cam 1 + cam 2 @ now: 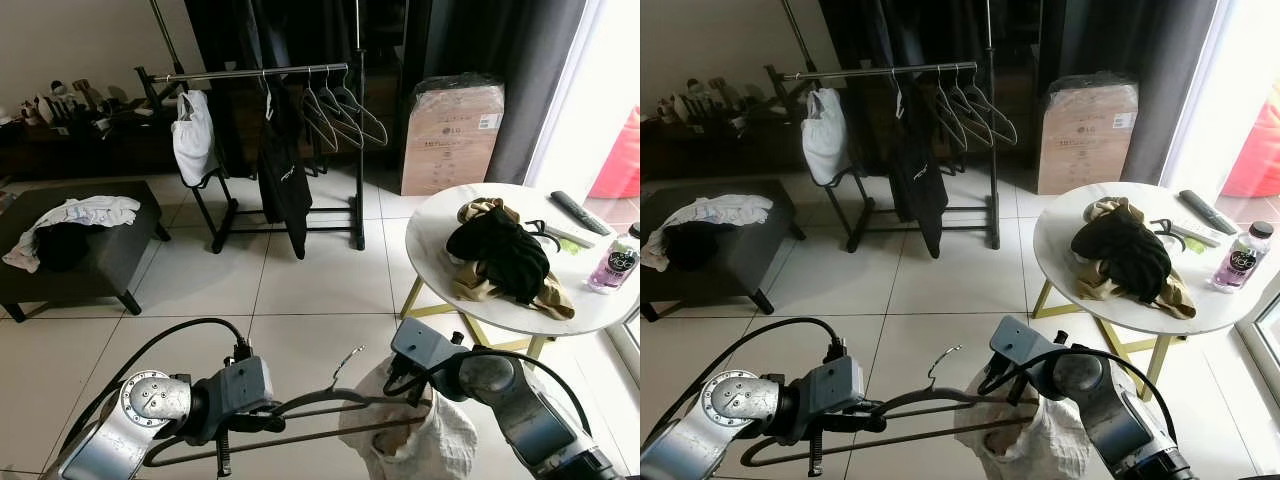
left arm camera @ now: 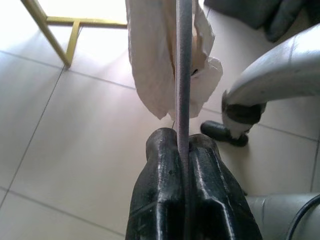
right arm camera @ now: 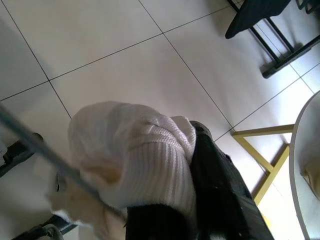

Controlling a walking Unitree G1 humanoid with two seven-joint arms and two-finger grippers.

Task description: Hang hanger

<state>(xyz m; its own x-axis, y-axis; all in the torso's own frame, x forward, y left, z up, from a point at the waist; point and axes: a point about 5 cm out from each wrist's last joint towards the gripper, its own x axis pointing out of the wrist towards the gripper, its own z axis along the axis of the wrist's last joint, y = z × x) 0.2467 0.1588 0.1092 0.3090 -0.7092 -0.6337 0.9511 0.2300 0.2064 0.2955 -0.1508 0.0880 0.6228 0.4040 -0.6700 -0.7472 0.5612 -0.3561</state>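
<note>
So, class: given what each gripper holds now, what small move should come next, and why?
Probably pull the cream garment further along the hanger: the right gripper pinches its knit, the left gripper clamps the hanger's bar, and the garment bunches at one end.

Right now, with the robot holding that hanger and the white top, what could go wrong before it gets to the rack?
1. The left gripper pinches only the thin hanger bar, so it might twist or slip.
2. The white garment is bunched at one end under the right gripper; it could slide off.
3. The rack stands well away across the tiled floor, beside the round table, so walking may jolt the load.
</note>
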